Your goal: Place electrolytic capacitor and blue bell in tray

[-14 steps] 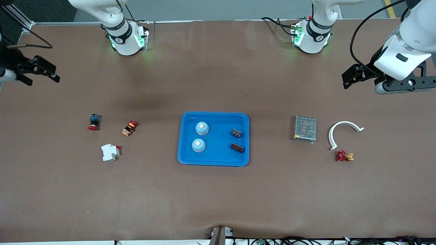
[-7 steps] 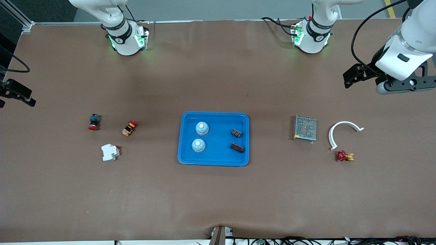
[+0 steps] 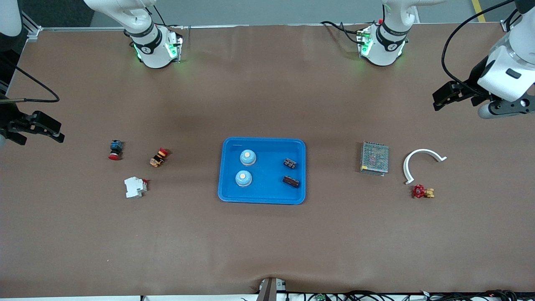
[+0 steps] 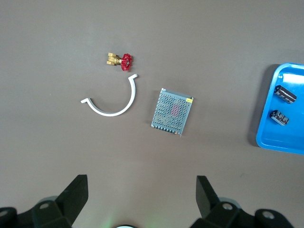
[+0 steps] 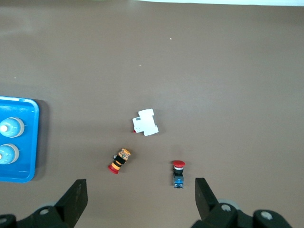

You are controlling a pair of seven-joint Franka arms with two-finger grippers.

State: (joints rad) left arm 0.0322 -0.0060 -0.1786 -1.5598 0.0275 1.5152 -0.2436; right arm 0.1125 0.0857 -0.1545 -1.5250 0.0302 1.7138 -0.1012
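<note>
The bright-blue tray [image 3: 262, 140] sits mid-table. In it are two blue bells [image 3: 248, 157] [image 3: 243, 178] and two dark electrolytic capacitors [image 3: 290, 163] [image 3: 291, 181]. My left gripper [image 3: 439, 99] is open and empty, high over the bare table at the left arm's end. Its wrist view shows wide-apart fingers [image 4: 76, 192], the tray's edge [image 4: 280, 140] and both capacitors [image 4: 285, 93] [image 4: 279, 117]. My right gripper [image 3: 41, 139] is open and empty over the table's edge at the right arm's end. Its wrist view shows the tray [image 5: 28, 142] with both bells [image 5: 12, 127] [image 5: 7, 153].
A grey mesh box [image 3: 374, 157], a white curved piece [image 3: 410, 179] and a red-handled brass valve [image 3: 423, 192] lie toward the left arm's end. A red-and-blue push button [image 3: 115, 149], an orange-black button [image 3: 159, 157] and a white breaker [image 3: 135, 187] lie toward the right arm's end.
The right gripper has shifted lower in the front view along the table's edge. The left gripper has drawn back toward the left arm's end. Tray contents are unchanged.
</note>
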